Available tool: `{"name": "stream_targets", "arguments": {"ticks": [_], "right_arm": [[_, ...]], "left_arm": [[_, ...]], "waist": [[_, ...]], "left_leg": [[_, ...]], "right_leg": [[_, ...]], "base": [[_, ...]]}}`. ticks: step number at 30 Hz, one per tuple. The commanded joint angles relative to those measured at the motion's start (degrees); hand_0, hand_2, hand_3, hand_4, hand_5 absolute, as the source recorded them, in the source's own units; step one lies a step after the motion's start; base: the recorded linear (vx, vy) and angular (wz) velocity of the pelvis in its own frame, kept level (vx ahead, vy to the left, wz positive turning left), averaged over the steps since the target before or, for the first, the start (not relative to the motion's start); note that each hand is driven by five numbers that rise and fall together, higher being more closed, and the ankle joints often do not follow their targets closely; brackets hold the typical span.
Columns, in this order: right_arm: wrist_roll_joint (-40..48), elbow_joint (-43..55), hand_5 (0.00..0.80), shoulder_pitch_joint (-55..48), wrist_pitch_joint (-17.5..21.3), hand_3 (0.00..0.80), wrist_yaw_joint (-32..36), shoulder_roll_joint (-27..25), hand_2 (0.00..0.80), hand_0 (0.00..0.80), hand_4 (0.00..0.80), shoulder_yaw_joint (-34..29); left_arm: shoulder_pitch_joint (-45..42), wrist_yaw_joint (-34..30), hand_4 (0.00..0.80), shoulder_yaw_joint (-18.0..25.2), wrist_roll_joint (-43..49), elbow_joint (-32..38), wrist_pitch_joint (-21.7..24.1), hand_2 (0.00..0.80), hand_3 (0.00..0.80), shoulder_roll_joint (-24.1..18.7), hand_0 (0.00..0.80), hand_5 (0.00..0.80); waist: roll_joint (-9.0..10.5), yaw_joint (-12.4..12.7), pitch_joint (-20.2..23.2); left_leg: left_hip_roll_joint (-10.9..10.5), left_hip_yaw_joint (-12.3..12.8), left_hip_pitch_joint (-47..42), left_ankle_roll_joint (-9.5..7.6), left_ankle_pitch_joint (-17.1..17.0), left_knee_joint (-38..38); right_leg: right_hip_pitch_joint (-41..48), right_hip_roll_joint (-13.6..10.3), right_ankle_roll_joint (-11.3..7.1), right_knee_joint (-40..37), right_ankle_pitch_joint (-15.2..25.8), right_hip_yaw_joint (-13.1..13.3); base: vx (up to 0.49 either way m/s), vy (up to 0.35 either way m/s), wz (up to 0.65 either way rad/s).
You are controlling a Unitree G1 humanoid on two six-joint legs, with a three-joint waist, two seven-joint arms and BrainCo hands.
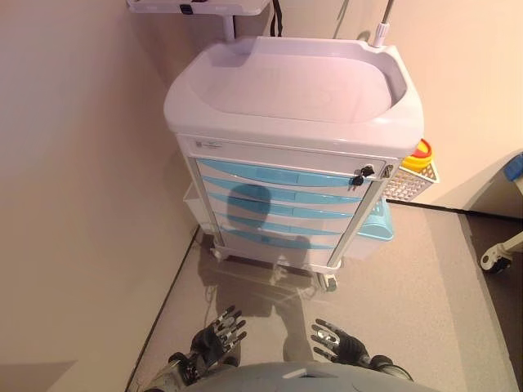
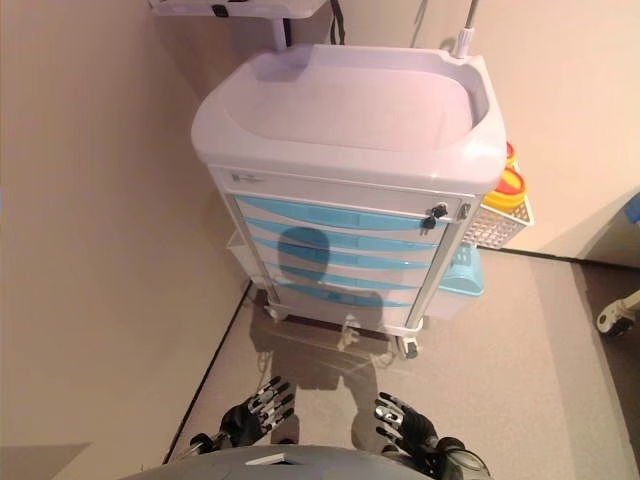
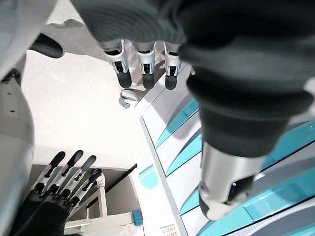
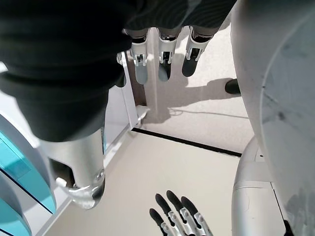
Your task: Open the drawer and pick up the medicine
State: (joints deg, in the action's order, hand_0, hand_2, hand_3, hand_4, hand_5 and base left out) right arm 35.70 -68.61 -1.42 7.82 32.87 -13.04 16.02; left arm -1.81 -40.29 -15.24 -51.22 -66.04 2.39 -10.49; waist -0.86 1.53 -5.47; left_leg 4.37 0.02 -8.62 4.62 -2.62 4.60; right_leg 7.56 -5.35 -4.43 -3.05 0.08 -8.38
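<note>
My left hand (image 1: 214, 336) and right hand (image 1: 337, 341) hung low with loose, straight fingers, holding nothing. The cart (image 1: 294, 90) stood ahead, its blue drawers (image 1: 278, 175) closed.

cart top (image 1: 286, 86): glossy white plastic | drawers (image 1: 278, 200): smooth blue plastic (all shut)

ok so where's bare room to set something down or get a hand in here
The cart's white top is bare inside its raised rim. Floor between the cart's drawers and both hands, left and right, is open. It is crowded at the cart's right side: wire basket.
</note>
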Motion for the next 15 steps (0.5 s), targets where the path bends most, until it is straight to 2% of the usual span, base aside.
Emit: {"name": "stream_targets", "arguments": {"ticks": [1, 9, 15], "right_arm": [[1.38, 1.47, 0.0, 2.51, 2.08, 0.0, 1.84, 0.28, 0.0, 0.0, 0.0, 0.06], [2.0, 2.78, 0.0, 2.06, 3.05, 0.0, 1.87, -0.12, 0.0, 0.0, 0.0, -0.35], [3.37, 4.8, 0.0, 4.15, 4.25, 0.0, 0.22, -0.82, 0.0, 0.0, 0.0, 0.68]], "left_arm": [[2.89, -1.15, 0.0, 2.15, -4.13, -0.55, -1.15, 0.0, 0.0, 1.71, 0.0, 0.0], [2.77, -1.53, 0.0, 3.22, -9.1, 0.08, -5.43, 0.0, 0.0, 1.82, 0.0, 0.0], [5.04, -2.91, 0.0, 2.0, -13.52, 2.5, -6.09, 0.0, 0.0, 1.7, 0.0, 0.0]], "waist": [[1.53, 0.73, -1.36], [1.61, 0.52, -3.35], [1.48, 0.21, -7.98]], "left_leg": [[-3.95, 0.43, 3.8, -1.65, 2.8, -2.45], [-3.68, 0.17, 5.41, -1.83, 2.77, -2.92], [-3.47, -0.62, 9.13, -2.27, 2.24, -3.79]], "right_leg": [[-2.39, -0.06, -1.39, 3.1, -0.07, -2.02], [-4.62, -0.27, -1.48, 4.46, -0.11, -1.22], [-9.56, -0.27, -1.14, 7.48, -0.39, -0.65]], "base": [[0.0, 0.0, 0.0], [0.0, 0.0, 0.0], [-0.118, 0.019, -0.02]]}}
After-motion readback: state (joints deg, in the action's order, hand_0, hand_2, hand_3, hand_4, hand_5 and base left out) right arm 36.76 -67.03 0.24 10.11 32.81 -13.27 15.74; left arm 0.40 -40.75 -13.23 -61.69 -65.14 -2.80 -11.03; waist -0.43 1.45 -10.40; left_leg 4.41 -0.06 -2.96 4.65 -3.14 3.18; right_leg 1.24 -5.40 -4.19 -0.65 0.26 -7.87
